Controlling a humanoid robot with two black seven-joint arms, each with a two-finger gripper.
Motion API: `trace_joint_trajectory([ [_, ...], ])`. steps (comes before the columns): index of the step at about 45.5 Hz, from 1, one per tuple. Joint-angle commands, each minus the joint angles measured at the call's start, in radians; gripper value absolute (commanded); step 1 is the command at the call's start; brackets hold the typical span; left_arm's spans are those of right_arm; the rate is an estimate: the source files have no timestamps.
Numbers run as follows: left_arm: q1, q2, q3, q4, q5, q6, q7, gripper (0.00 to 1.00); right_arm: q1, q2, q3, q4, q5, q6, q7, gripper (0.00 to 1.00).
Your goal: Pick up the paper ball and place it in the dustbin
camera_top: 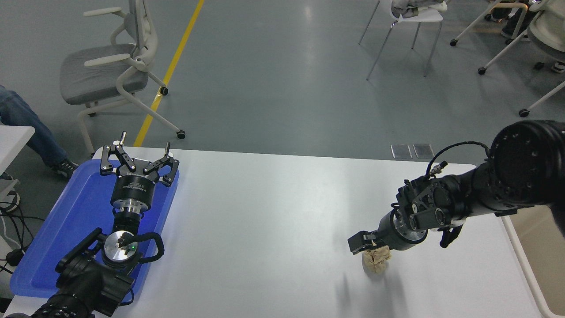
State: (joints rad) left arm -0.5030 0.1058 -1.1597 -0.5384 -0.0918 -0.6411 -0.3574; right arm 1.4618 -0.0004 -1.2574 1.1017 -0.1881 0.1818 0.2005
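Right pincer [370, 251] low over the near right part of the white table [273, 212], reaching in from the right edge on a black arm. Open above the paper ball [376, 261], a crumpled beige-tan wad lying on the table just beneath the black fingers, its lower half showing. Faint grey shadows on the table just under and to the left of the ball.

Dustbin [525, 265] at the right end of the table, only partly in frame: white rounded rim running down the right side, beige-tan inside beyond it (mostly hidden behind the right arm and cut by the picture's edge). Near the ball, to its right, but apart from it.

Left pincer [137, 162] parked at the left, above the flat blue tray [66, 221] on the table's left end, fingers spread wide and holding nothing. Left arm coming up from the near left corner.

Beyond the far edge of the table, grey floor with a yellow line [170, 73]. Grey office chair [106, 70] at far left, white chairs [415, 17] at far right. A person's leg in blue jeans [22, 128] at the left edge, beside the corner of another white table.
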Motion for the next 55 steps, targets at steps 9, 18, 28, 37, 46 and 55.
trace_joint_trajectory([
  [9, 0.001, 0.0, 0.0, 0.0, 0.0, 0.0, 0.0, 1.0, -0.072, 0.0, -0.016, -0.086, -0.004, -0.002, -0.001, 1.0],
  [18, 0.0, 0.0, 0.0, 0.0, 0.0, 0.0, 0.0, 1.0, -0.093, 0.0, -0.016, -0.111, -0.002, -0.002, -0.003, 1.0],
  [28, 0.001, 0.0, 0.0, 0.0, 0.0, 0.0, 0.0, 1.0, -0.118, 0.0, -0.016, -0.134, 0.006, -0.002, -0.003, 0.99],
  [37, 0.001, 0.0, 0.0, 0.0, 0.0, 0.0, 0.0, 1.0, -0.129, 0.0, -0.014, -0.143, 0.012, -0.004, -0.003, 0.94],
  [46, 0.0, 0.0, 0.0, 0.0, 0.0, 0.0, 0.0, 1.0, -0.147, 0.0, -0.01, -0.158, 0.012, -0.004, -0.003, 0.94],
  [55, 0.0, 0.0, 0.0, 0.0, 0.0, 0.0, 0.0, 1.0, -0.152, 0.0, -0.01, -0.161, 0.012, -0.005, -0.001, 0.77],
])
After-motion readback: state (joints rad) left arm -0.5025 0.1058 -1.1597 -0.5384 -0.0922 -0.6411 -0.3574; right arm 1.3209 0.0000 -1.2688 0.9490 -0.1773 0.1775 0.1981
